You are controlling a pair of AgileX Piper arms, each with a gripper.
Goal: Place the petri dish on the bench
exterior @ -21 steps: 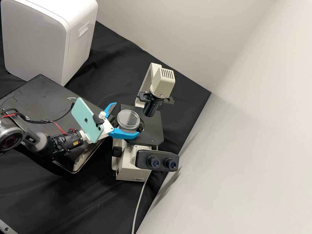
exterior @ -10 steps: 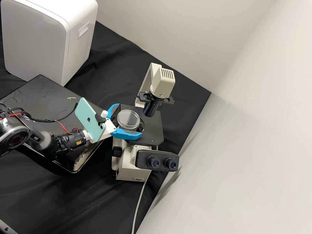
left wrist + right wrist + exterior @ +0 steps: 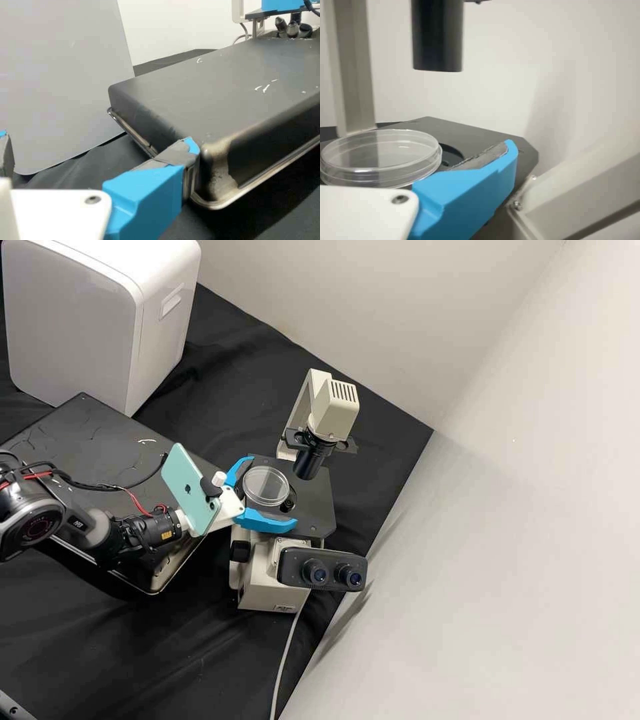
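Observation:
A clear round petri dish (image 3: 265,485) sits on the black stage (image 3: 317,507) of a beige microscope, under its dark condenser tube. My right gripper (image 3: 272,491) reaches in from the left with its blue fingers (image 3: 267,520) on either side of the dish, open and close to its rim. In the right wrist view the dish (image 3: 380,157) lies just beside my own blue finger (image 3: 470,185). My left gripper (image 3: 97,145) is open and low over the black cloth, one finger (image 3: 150,192) next to the corner of a dark box (image 3: 225,100).
The microscope's eyepieces (image 3: 323,570) stick out below the stage and its lamp head (image 3: 330,400) stands above. A white appliance (image 3: 93,313) is at the back left, with the dark flat box (image 3: 87,440) in front of it. A pale wall runs along the right.
The right gripper has slid forward along the stage, so its fingers now reach further around the dish and stand about as far apart as before. The dish has moved very slightly to the right.

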